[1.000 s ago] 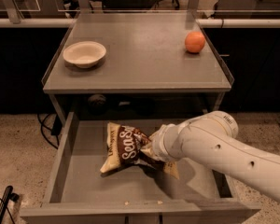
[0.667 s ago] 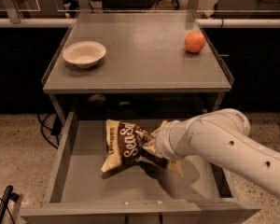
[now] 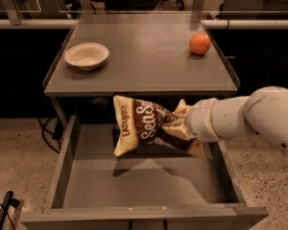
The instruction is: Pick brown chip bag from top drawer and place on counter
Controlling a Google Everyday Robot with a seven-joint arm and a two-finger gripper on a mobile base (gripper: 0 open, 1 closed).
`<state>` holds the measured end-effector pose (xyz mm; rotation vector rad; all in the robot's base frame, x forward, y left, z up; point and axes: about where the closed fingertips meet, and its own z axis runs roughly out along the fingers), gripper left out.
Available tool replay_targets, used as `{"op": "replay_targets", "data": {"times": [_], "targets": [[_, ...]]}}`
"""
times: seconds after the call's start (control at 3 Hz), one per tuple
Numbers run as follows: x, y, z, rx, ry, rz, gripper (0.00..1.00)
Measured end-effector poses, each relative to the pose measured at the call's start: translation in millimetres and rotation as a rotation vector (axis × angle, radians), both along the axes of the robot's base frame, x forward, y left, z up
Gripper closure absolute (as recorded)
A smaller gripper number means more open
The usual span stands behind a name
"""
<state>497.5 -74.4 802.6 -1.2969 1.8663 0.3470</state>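
Camera view, brown chip bag (image 3: pixel 141 123) in tool (image 3: pixel 180 127), above drawer (image 3: pixel 149 188)

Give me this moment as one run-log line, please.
hand: shut on brown chip bag, at its right end | position: held above open top drawer | counter: white bowl, orange; placing not yet done

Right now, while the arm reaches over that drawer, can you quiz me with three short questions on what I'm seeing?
1. True or false: the gripper holds the brown chip bag clear of the top drawer floor.
2. What sits on the counter? A) a white bowl and an orange; B) two cups.
3. Fill in: in the picture, the orange lies to the bowl's ____.
Key: 1 true; 2 A; 3 right.
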Motion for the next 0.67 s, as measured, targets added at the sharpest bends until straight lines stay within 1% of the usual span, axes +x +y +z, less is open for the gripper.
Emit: {"op": "replay_targets", "data": {"times": [0.33,0.67], "targets": [[7.3,-33.0,65.1,-0.014,-0.107,-0.017,1.0],[7.6,-32.8,65.5,-0.013,-0.108,-0.017,1.0]]}}
